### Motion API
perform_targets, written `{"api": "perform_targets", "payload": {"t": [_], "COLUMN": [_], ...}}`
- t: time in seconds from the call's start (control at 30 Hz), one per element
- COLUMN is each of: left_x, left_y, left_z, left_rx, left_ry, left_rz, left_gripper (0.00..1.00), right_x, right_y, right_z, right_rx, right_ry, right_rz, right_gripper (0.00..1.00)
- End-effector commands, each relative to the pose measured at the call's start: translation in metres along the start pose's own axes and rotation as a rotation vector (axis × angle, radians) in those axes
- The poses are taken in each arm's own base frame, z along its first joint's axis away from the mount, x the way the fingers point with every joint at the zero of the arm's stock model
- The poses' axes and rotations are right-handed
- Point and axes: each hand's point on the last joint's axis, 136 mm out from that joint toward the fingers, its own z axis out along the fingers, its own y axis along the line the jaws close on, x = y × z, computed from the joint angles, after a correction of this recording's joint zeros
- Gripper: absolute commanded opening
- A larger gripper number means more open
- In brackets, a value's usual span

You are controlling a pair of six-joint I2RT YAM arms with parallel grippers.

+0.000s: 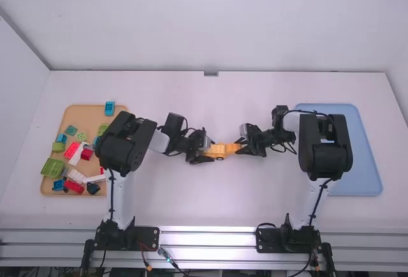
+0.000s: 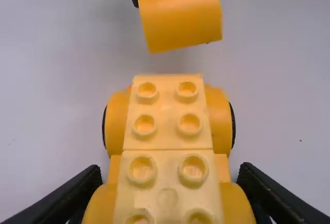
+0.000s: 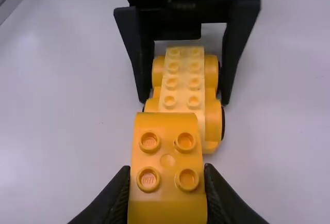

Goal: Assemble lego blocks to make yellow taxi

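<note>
You have the wheeled yellow body (image 2: 167,113) near the middle of the tabletop (image 1: 210,200), about midway between its far and near edges; whether the wheels touch down you can't tell. The curved yellow block (image 3: 167,159) is just beyond one end, with a gap between them, so you look to be at the step of fitting it on. Your next move calls for lining the block up with the studs at that end, then pressing squarely while the body is braced; a tilted block could catch a stud or twist the body in its grip. Your left tool (image 2: 171,177) is still closing on the body, one finger on each side at the wheels. Your right tool (image 3: 166,175) is closed to the width of the curved block, pinching its sides. Your left arm (image 1: 124,143) and right arm (image 1: 325,149) bend inward from their bases, tools facing each other across the middle, between the tan tray (image 1: 89,114) by the left edge and the blue tray (image 1: 363,162) toward the right edge.
</note>
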Motion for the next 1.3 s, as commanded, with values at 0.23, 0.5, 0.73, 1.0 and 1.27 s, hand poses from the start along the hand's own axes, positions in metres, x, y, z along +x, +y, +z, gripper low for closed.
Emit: {"api": "perform_targets", "payload": {"t": [0.23, 0.5, 0.73, 1.0, 1.27], "left_x": [0.004, 0.004, 0.005, 0.005, 0.005], "left_y": [-0.005, -0.005, -0.003, -0.003, -0.003], "left_z": [0.001, 0.001, -0.001, -0.001, -0.001], "left_rx": [0.016, 0.016, 0.01, 0.009, 0.008], "left_ry": [-0.003, -0.006, -0.003, -0.004, -0.004], "left_rz": [-0.021, -0.023, -0.031, -0.029, -0.028], "left_gripper": [0.5, 0.48, 0.48, 0.49, 0.49], "right_x": [-0.031, -0.035, -0.046, -0.049, -0.051], "right_y": [-0.006, -0.017, -0.009, -0.014, 0.004], "right_z": [-0.01, 0.01, 0.023, 0.028, 0.041], "right_rx": [0.035, 0.047, 0.012, 0.075, 0.084], "right_ry": [-0.029, 0.092, 0.106, 0.135, 0.098], "right_rz": [-0.074, -0.02, -0.04, -0.03, -0.07], "right_gripper": [0.23, 0.16, 0.14, 0.13, 0.08]}}
